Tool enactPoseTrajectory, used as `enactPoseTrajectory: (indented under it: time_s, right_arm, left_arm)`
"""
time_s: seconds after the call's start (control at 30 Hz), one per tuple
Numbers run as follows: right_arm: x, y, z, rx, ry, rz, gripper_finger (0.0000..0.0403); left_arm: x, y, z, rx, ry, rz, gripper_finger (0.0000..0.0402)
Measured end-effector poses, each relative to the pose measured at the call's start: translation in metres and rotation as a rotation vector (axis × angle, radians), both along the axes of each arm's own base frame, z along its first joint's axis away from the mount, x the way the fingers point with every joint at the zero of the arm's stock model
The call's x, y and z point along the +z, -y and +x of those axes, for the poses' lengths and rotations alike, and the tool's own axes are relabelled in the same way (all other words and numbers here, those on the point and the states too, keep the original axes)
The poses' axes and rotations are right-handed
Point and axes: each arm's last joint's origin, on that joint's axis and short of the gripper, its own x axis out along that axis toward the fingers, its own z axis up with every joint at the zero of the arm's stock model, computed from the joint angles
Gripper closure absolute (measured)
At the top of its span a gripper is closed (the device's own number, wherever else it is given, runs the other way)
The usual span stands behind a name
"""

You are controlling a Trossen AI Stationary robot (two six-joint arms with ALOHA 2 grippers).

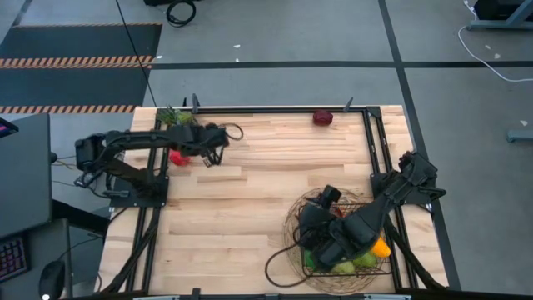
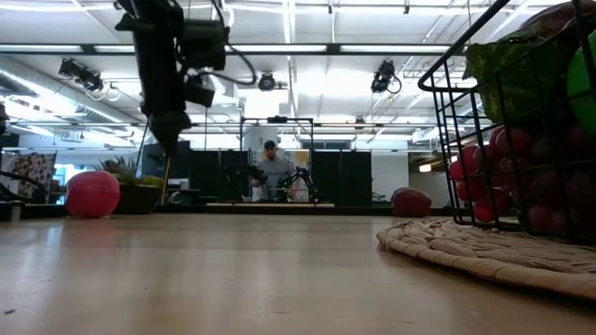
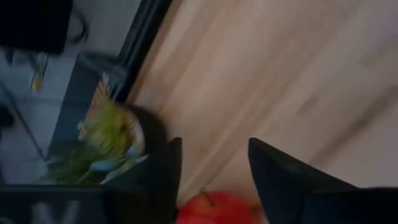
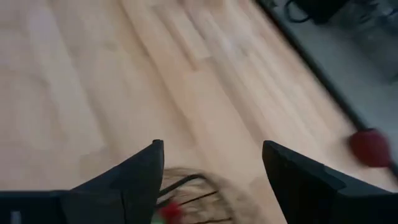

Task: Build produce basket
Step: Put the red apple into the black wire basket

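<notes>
Overlooking a bright workshop, pale wooden table [image 1: 250, 200] under ceiling lights [image 2: 372, 48]

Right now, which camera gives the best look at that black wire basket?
The low view: the basket fills its right side, grid and produce clear. In the high view the right arm covers most of it. The right wrist view catches only a wire; the left wrist view none.

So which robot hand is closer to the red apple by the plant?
The left hand. It hovers right by the red apple, fingers open, near the table's far left corner. The right hand is far off, over the basket.
</notes>
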Motion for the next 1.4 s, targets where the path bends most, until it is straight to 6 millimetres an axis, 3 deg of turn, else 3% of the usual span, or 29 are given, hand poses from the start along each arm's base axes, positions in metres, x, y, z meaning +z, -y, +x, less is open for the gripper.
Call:
enactPoseTrajectory:
  time_s: [0.17, 0.3, 0.6, 0.97, 1.2, 1.4]
  right_arm:
    - [-0.017, 0.025, 0.014, -0.02, -0.097, -0.071, 0.0128]
    - [-0.023, 0.042, 0.021, -0.014, -0.172, -0.135, 0.0129]
    - [-0.008, 0.061, 0.009, -0.04, -0.162, -0.451, 0.0153]
    - [0.0, 0.066, 0.005, -0.107, -0.066, -0.403, 0.0156]
    - [-0.018, 0.067, 0.002, -0.153, -0.073, -0.373, 0.0151]
    - [-0.031, 0.069, -0.001, -0.18, -0.099, -0.347, 0.0151]
  left_arm:
    - [0.0, -0.026, -0.013, 0.128, 0.005, -0.002, 0.0156]
    - [-0.001, -0.035, -0.02, 0.198, 0.016, -0.022, 0.0123]
    - [-0.005, -0.057, -0.04, 0.381, 0.133, -0.246, 0.0102]
    - [-0.012, -0.048, -0.067, 0.521, -0.066, -0.331, 0.0102]
    - [-0.044, -0.047, -0.08, 0.488, -0.035, -0.486, 0.0101]
    - [-0.049, -0.047, -0.085, 0.459, -0.049, -0.537, 0.0101]
